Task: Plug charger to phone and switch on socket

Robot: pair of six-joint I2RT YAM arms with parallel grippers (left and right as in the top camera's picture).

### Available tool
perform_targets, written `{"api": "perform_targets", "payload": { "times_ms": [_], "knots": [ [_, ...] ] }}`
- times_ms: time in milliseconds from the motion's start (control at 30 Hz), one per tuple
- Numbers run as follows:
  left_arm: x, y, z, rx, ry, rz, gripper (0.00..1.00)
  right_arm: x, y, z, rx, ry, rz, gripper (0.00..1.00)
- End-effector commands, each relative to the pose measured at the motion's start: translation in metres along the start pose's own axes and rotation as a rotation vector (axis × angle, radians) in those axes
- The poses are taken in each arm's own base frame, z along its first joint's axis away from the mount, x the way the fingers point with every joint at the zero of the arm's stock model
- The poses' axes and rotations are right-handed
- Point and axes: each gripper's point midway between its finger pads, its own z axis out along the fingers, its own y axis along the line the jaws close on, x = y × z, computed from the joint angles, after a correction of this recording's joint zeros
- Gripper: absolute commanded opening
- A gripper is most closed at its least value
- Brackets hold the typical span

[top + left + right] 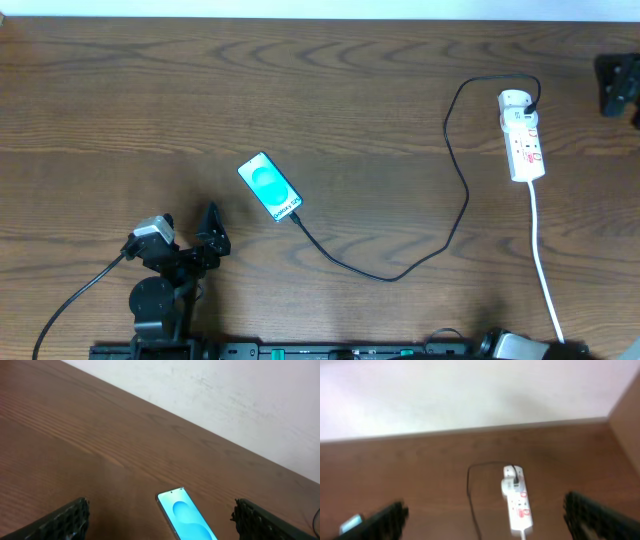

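Observation:
The phone [270, 187] lies face up on the wooden table, its teal screen lit. The charger [455, 215], a thin black cable, loops from a black plug in the far end of the white socket [523, 140] round to the phone's near end, where its tip meets the phone; I cannot tell whether it is seated. My left gripper [190, 226] is open near the front edge, left of the phone. Through it the phone [187, 517] shows ahead between the wide-apart fingers [65, 521]. My right gripper [490, 519] is open and empty, well back from the socket [518, 502] and charger [470, 491].
The socket's white cord [543, 270] runs toward the front edge at the right. Part of my raised right gripper shows at the far right edge. The right arm's base [510, 345] is at the bottom right. A pale wall [470, 395] rises behind the table.

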Motion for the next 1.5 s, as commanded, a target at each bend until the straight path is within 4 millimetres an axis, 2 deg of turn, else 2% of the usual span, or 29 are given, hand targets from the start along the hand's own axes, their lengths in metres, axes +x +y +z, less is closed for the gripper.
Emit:
{"api": "perform_targets", "payload": {
  "times_ms": [0,167,300,433,533,967,1067,1200,1367,1467],
  "knots": [
    [0.011,0.007,0.001,-0.023,0.03,0.01,0.92,0.017,0.019,0.008,-0.044,-0.023,-0.05,0.99],
    [0.011,0.007,0.001,-0.023,0.031,0.01,0.93,0.036,0.043,0.023,-0.101,-0.157,-0.142,0.99],
    [0.011,0.007,0.001,-0.023,0.031,0.01,0.92,0.045,0.069,0.025,-0.156,-0.315,-0.228,0.99],
    [0.011,0.007,0.001,-0.023,0.03,0.01,0.92,0.052,0.093,0.009,-0.198,-0.529,-0.319,0.99],
    [0.011,0.007,0.001,-0.023,0.031,0.01,0.93,0.066,0.104,-0.005,-0.209,-0.672,-0.378,0.99],
    [0.011,0.007,0.001,-0.023,0.031,0.01,0.93,0.188,0.108,-0.012,-0.167,-0.997,-0.522,0.99],
    [0.011,0.007,0.001,-0.023,0.03,0.01,0.92,0.21,0.104,-0.003,-0.146,-0.992,-0.525,0.99],
    [0.011,0.007,0.001,-0.023,0.03,0.01,0.93,0.222,0.097,0.012,-0.132,-0.906,-0.493,0.99],
    [0.011,0.007,0.001,-0.023,0.031,0.01,0.92,0.244,0.09,0.038,-0.127,-0.763,-0.454,0.99],
    [0.011,0.007,0.001,-0.023,0.031,0.01,0.92,0.264,0.085,0.055,-0.124,-0.651,-0.426,0.99]
  ]
}}
